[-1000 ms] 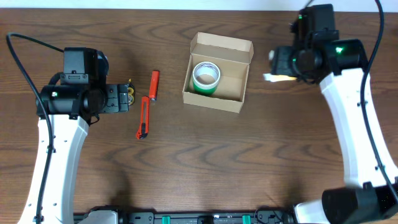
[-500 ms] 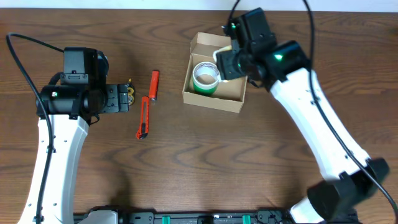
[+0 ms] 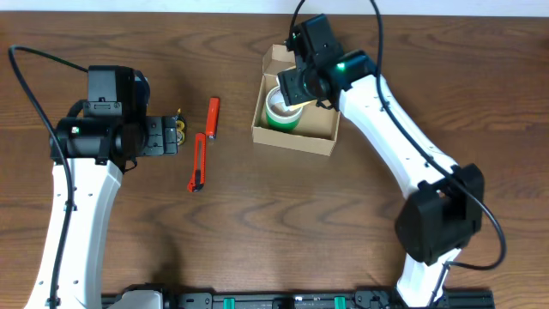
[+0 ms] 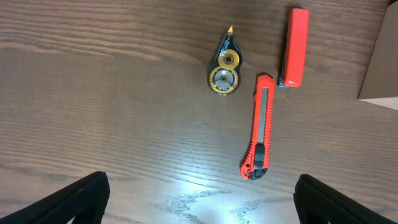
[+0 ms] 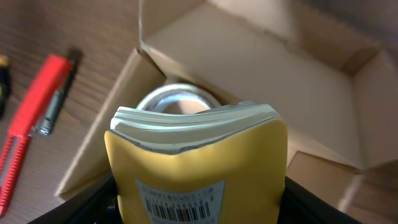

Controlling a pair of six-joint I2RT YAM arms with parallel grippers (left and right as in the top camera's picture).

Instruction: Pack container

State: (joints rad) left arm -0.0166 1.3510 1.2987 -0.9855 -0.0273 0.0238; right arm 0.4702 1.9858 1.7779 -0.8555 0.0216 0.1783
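Note:
The tan cardboard container (image 3: 319,123) stands open at the table's upper middle, a green tape roll (image 3: 280,112) inside on its left. It also shows in the right wrist view (image 5: 261,68), with the roll (image 5: 180,99) partly hidden. My right gripper (image 3: 298,88) hovers over the box's left half, shut on a yellow-covered pad of paper with a barcode label (image 5: 196,165). My left gripper (image 4: 199,193) is open and empty above bare table, left of the box cutter.
Left of the box lie an orange box cutter (image 3: 198,162), a shorter red-orange stapler (image 3: 213,118) and a small correction-tape dispenser (image 3: 180,129). The left wrist view shows them too: cutter (image 4: 260,124), short stapler (image 4: 295,46), dispenser (image 4: 224,68).
My right arm swung left from the table's right side to over the box, carrying the yellow pad. The left arm has not moved.

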